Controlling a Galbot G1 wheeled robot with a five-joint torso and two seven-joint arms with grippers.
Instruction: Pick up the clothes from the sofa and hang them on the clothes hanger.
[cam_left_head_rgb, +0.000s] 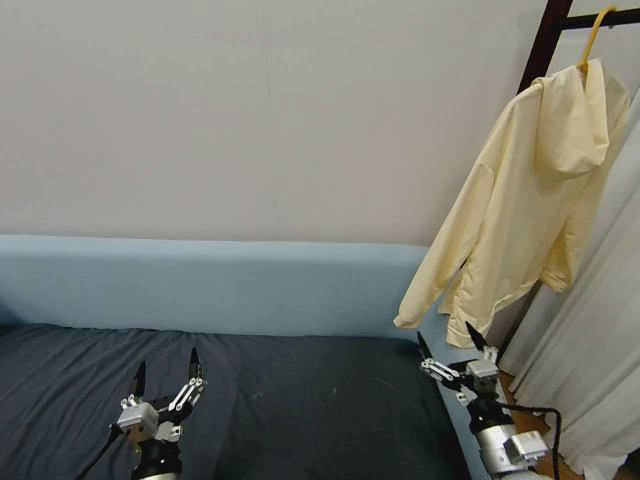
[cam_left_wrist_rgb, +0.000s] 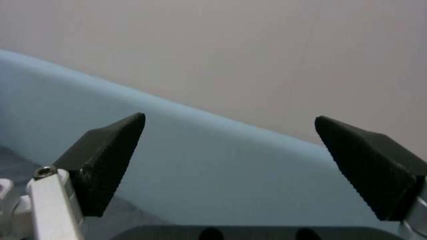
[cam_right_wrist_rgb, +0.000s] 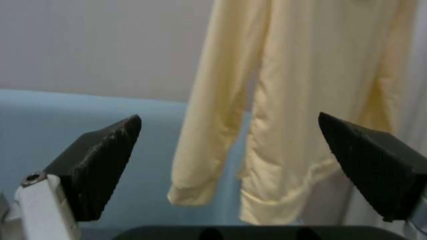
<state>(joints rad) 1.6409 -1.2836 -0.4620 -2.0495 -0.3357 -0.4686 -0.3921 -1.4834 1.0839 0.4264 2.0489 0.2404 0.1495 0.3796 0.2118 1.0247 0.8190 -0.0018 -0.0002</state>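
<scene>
While the hoodie hangs by the sofa's right end, left gripper and right gripper hover (both spread, empty); any retreat should avoid snagging the sleeve.

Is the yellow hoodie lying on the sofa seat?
No, the hoodie hangs from a hanger on the dark rack, beside the right end of the sofa.

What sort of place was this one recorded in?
Probably a home living room or a mock-up of one: a blue sofa against a bare wall, a yellow hoodie on a hanger on a dark rack, white curtain beside it. Left gripper and right gripper hover open by the sofa.
</scene>
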